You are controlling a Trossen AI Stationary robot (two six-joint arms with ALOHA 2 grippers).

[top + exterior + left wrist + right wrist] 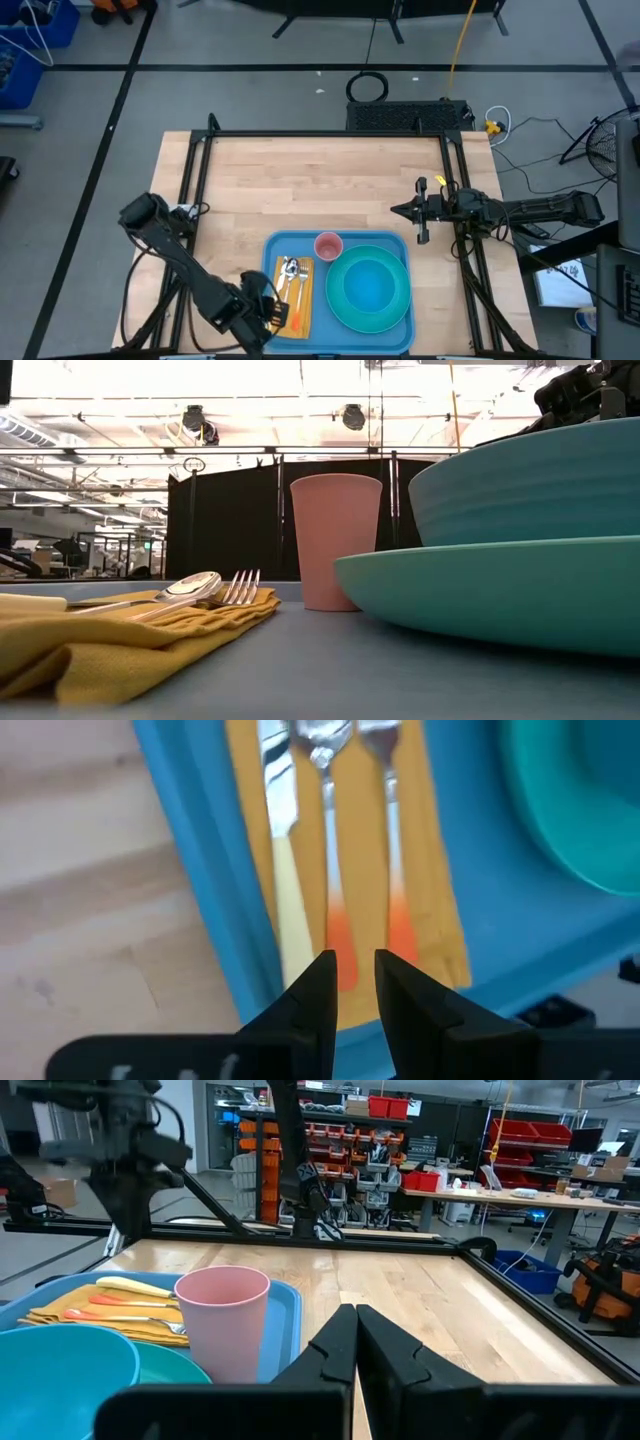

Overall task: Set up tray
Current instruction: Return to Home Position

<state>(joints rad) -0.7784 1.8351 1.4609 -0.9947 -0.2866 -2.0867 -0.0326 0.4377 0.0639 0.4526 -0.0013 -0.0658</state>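
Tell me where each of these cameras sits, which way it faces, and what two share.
High view: overhead, looking straight down on the tray, left pincer and right pincer.
Low view: tabletop height, looking across napkin, cup and plate; a bit of arm up high.
Left wrist view: above the knife, facing down past the open left pincer.
Right wrist view: low over the table, facing cup and tray past the shut right pincer.
Shared: low and right wrist views both show the cup.

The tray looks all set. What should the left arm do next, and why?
Probably lift the left gripper clear and draw back: it is open and empty, and knife, spoon and fork already lie on the napkin. The right gripper waits off the tray.
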